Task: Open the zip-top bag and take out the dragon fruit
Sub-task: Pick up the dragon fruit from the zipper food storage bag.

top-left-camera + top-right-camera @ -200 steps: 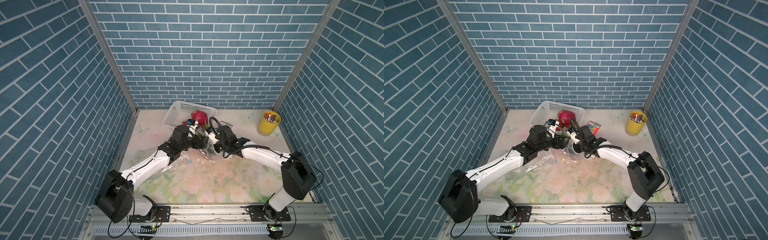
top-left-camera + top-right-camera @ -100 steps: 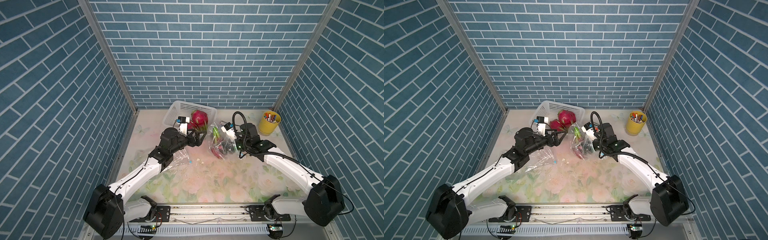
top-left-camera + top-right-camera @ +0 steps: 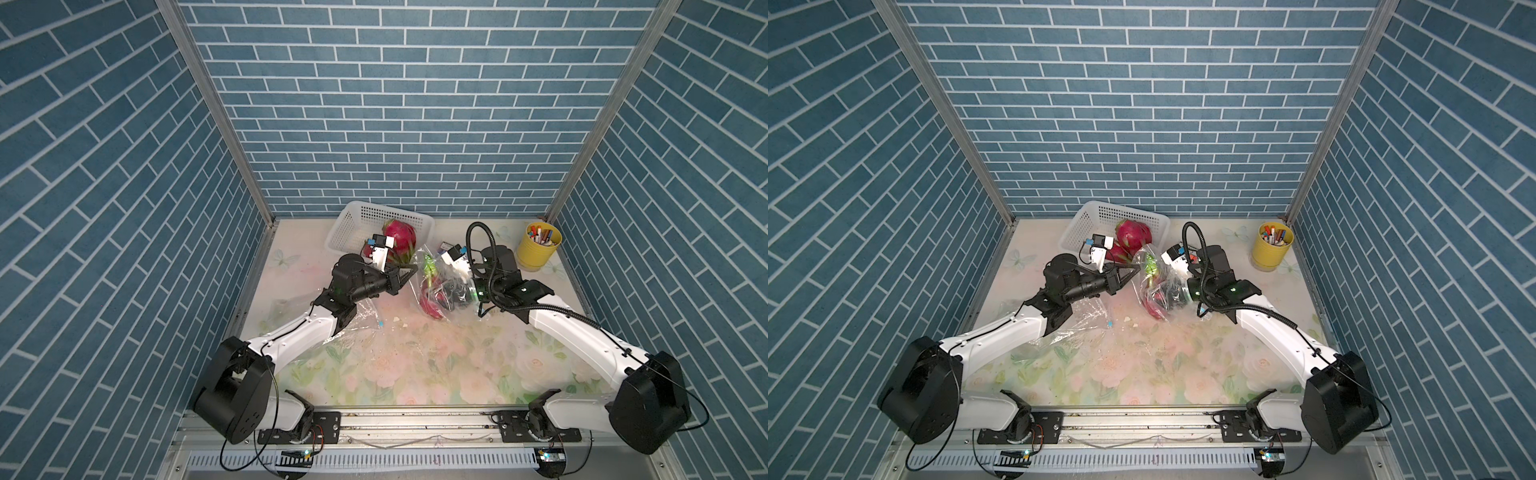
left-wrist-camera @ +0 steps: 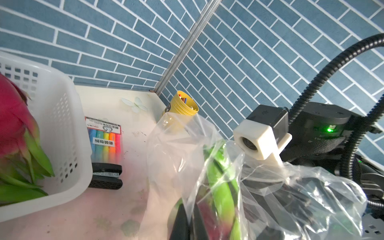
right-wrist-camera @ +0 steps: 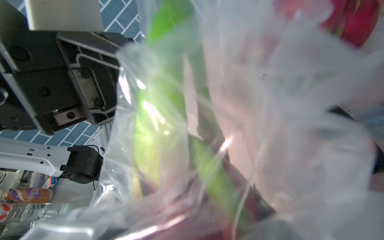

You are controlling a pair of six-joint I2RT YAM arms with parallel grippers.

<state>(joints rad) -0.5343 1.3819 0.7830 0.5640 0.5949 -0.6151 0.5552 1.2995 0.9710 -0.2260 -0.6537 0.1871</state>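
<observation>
The zip-top bag [image 3: 422, 286] is bunched up between the two arms, toward the back of the bench [image 3: 415, 365] and just beside the white basket [image 3: 361, 216], its clear film crumpled and rising to a loose top. The dragon fruit [image 3: 430, 305] is inside it, with the pink body low and the green scales pointing up toward the bag's mouth. The left gripper [image 4: 188, 224] reaches in from the basket side, its jaws clenched on a fold of the bag's upper edge (the left wrist view shows the film caught right between them). The right gripper [image 3: 451, 291] is pushed in from the opposite side and its fingers show only as a dark shape through the plastic. I cannot tell whether its jaws are grasping the fruit or standing released. A second dragon fruit [image 3: 399, 237] sits in the basket. A loose clear bag [image 3: 357, 316] lies flat under the left arm. A yellow cup [image 3: 538, 251] of pens stands in the far corner, and a pack of coloured markers [image 4: 106, 137] lies beside the basket.
</observation>
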